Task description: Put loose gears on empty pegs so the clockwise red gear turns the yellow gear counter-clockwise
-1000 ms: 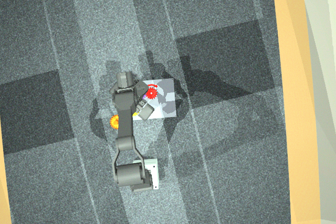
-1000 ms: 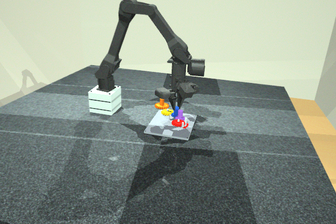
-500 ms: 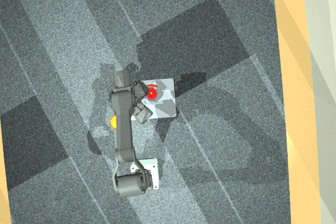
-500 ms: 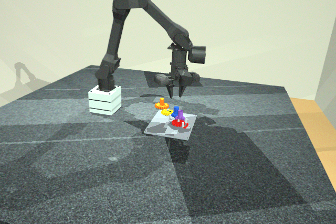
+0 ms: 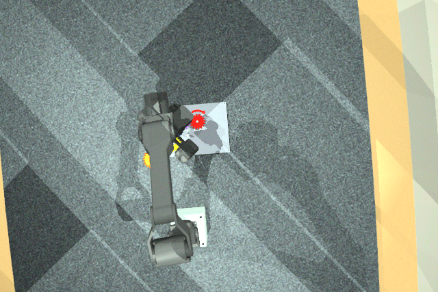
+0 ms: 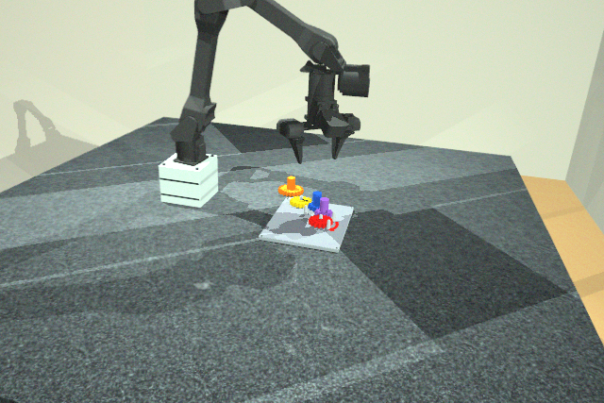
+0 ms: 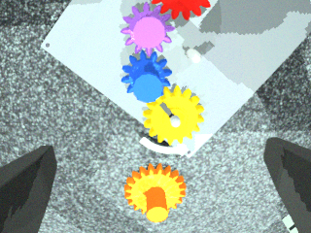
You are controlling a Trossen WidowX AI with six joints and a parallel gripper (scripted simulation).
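Observation:
The grey board [image 5: 221, 109] [image 6: 274, 234] [image 7: 73, 30] carries the red gear [image 5: 199, 122] [image 6: 318, 222] [image 7: 182, 7] and the yellow gear [image 6: 297, 202] [image 7: 187, 116]. The purple gear [image 6: 324, 204] [image 7: 149, 32] is beside the red one; the blue gear [image 6: 317, 199] [image 7: 146, 73] lies between purple and yellow. Neighbouring teeth appear to meet; whether blue and purple sit fully flat is too small to tell. The orange gear [image 5: 146, 160] [image 6: 291, 190] [image 7: 132, 190] stands on the table off the board's corner. My gripper [image 6: 317, 160] [image 7: 162, 153] is wide open and empty, above the gears.
An empty white peg [image 7: 193, 55] stands right of the purple and blue gears in the wrist view. The white arrow [image 7: 162, 148] curves beside the yellow gear, the red arrow [image 5: 198, 110] beside the red one. The arm's white base [image 5: 202, 226] [image 6: 188, 186] stands away from the board.

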